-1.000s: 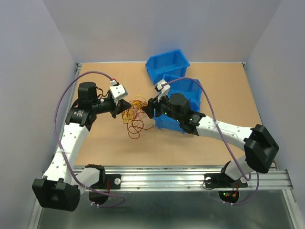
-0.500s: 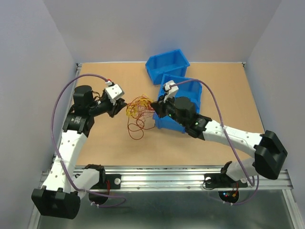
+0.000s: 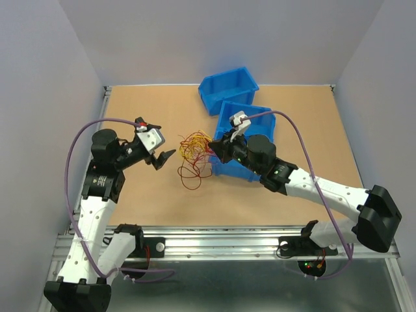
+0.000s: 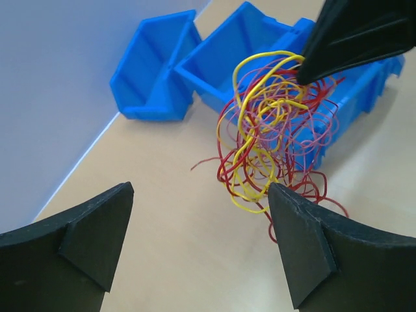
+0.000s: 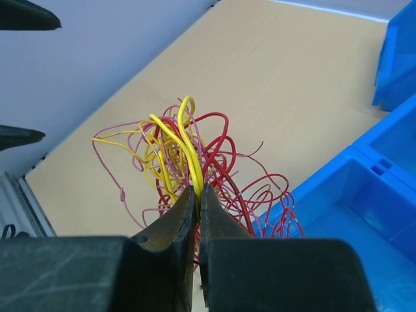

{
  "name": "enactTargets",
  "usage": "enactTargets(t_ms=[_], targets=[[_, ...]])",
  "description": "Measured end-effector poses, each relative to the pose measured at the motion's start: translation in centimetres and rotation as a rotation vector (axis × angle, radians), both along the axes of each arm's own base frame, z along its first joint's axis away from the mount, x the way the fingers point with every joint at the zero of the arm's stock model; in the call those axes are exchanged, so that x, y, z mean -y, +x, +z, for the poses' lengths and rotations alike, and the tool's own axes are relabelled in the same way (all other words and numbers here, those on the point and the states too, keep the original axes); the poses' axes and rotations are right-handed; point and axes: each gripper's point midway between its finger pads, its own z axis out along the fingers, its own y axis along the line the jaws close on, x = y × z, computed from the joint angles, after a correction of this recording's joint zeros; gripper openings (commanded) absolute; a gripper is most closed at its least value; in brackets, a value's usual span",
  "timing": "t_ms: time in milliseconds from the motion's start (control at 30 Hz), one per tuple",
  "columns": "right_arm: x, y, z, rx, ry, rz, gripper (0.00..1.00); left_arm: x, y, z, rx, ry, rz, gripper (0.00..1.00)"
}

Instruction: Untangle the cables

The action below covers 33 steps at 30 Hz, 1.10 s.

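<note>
R end effector [image 5: 197, 188] was pinched shut on a yellow strand at the top of the cables [image 5: 175, 156], carrying the clump so most of it hung below the tips; prob. held high so loops could sag apart under their own weight. L end effector [image 4: 200, 192] stood wide open, nothing betw. its fingers, aimed at the clump from the opposite side w/ a clear gap to it. It looked set up to take a second strand & pull the other way.

The cables were hair-fine wires in red, yellow & pinkish, knotted into one loose ball. Yellow loops bunched near the grip; red loops sagged lowest & hung clear of the bench [image 3: 143, 117]. The clump sat betw. the two arms, just beside the near blue bin [image 3: 253, 120] & across its wall in the L wrist view. A second blue bin [image 3: 227, 88] sat further back; touching the first or not, couldn't tell. Judged far from done: no strand separated yet
</note>
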Motion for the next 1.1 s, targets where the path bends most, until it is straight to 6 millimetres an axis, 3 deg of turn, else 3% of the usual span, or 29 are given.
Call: enactTargets(t_ms=[167, 300, 533, 633, 767, 800, 900, 967, 1033, 1067, 1100], targets=[[-0.5, -0.5, -0.2, -0.009, 0.001, 0.038, 0.00, 1.4, -1.0, -1.9, 0.001, 0.028, -0.125, 0.94], [-0.7, -0.8, -0.2, -0.014, 0.005, 0.058, 0.00, 2.2, -0.7, -3.0, -0.014, 0.046, -0.175, 0.91], [-1.0, -1.2, -0.2, -0.026, 0.015, 0.082, 0.01, 3.9, -0.1, -5.4, -0.076, 0.075, -0.235, 0.75], [-1.1, -1.3, -0.2, -0.029, 0.018, 0.091, 0.00, 4.7, 0.3, -6.5, -0.106, 0.089, -0.244, 0.59], [-1.2, -1.5, -0.2, -0.032, 0.021, 0.099, 0.00, 5.5, 1.1, -8.4, -0.159, 0.120, -0.230, 0.00], [-1.2, -1.5, -0.2, -0.032, 0.021, 0.101, 0.01, 5.5, 1.3, -8.7, -0.170, 0.124, -0.224, 0.00], [-1.2, -1.5, -0.2, -0.032, 0.021, 0.101, 0.13, 5.4, 1.8, -9.4, -0.186, 0.144, -0.191, 0.00], [-1.2, -1.5, -0.2, -0.031, 0.020, 0.101, 0.28, 5.1, 2.1, -9.2, -0.185, 0.147, -0.160, 0.00], [-1.3, -1.4, -0.3, -0.035, 0.022, 0.096, 0.44, 4.5, 2.3, -8.3, -0.177, 0.146, -0.106, 0.00], [-1.4, -1.3, -0.5, -0.036, 0.020, 0.096, 0.60, 4.2, 2.2, -7.6, -0.172, 0.144, -0.086, 0.00], [-1.6, -1.1, -0.8, -0.042, 0.018, 0.097, 0.68, 3.9, 2.0, -6.8, -0.171, 0.139, -0.074, 0.00]])
